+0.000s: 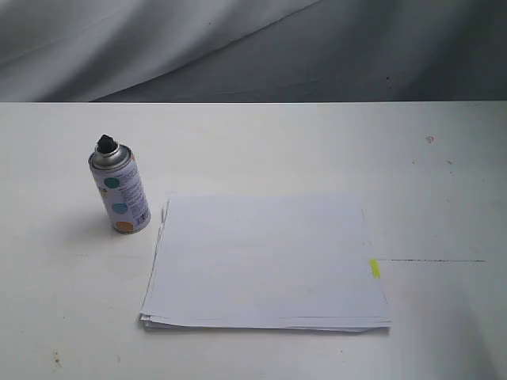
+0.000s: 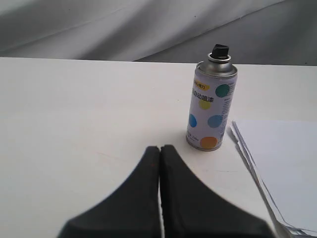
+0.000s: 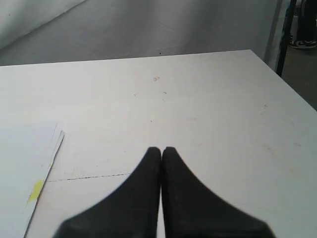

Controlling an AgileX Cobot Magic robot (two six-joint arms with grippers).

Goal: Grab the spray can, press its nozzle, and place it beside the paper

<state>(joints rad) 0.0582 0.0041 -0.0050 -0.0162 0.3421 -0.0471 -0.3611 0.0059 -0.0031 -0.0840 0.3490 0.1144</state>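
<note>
Jaws of both the black left gripper [image 2: 160,148] and the black right gripper [image 3: 161,148] are pressed together, holding nothing. The small silver-topped cylindrical spray can [image 1: 120,194] stands upright on the white table [image 1: 317,142], just beside the thin stack of white paper [image 1: 265,261]. If the left gripper does not spread first, it may knock the narrow can over or catch the sheets. Pressing the tiny black plastic nozzle [image 1: 106,145] off-centre could tip the can.

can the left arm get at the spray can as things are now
Likely yes: the spray can stands upright ahead of the left gripper, with only bare table between them. The paper lies beside the can, not in the way. The jaws are shut and must open first.
</note>
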